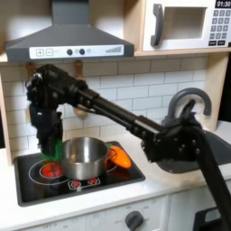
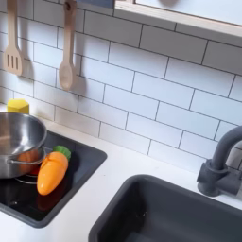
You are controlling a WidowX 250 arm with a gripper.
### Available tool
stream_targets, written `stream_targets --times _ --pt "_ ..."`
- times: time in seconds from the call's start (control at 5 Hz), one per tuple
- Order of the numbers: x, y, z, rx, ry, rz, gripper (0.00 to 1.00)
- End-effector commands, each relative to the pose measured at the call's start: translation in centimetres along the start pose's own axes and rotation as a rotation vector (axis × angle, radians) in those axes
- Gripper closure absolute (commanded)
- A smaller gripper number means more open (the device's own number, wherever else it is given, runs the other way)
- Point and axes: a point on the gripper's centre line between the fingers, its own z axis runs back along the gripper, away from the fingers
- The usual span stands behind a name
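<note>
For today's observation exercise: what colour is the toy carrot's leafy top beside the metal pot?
Green, clearest in the second exterior view, on the orange toy carrot.

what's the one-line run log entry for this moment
gripper: low over stove's left side, jaws state unclear | pot: on stove | carrot: beside pot, on stove | sink: right of stove

- Microwave (image 1: 187,24), top right of the first exterior view: light digits are shown on the dark display at its upper right corner; "01:30" is made out.
- Keypad under that display: rows of small buttons are seen, but their markings are too small to be read.
- Second exterior view: no text, label, brand or number can be read.
</note>
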Motion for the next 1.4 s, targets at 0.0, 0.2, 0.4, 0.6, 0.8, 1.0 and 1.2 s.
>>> stream_targets --times 0.0,0.2,0.4,0.6,0.8,1.0,1.2 --pt "-1.5 0.0 1.0 -0.022 0.005 -0.035 1.0" --pt "-2.1 0.2 0.3 -0.016 0.023 -0.056 1.0" --pt "-2.9 0.2 0.5 -0.019 0.025 -0.082 1.0" --pt "-3.5 0.3 0.3 -0.024 0.028 -0.112 1.0" --pt "-4.5 0.3 0.1 -0.032 0.032 -0.172 1.0" --pt "-5.2 0.3 0.2 -0.039 0.039 -0.21 1.0" --pt "-5.4 0.0 0.1 -0.036 0.054 -0.231 1.0"
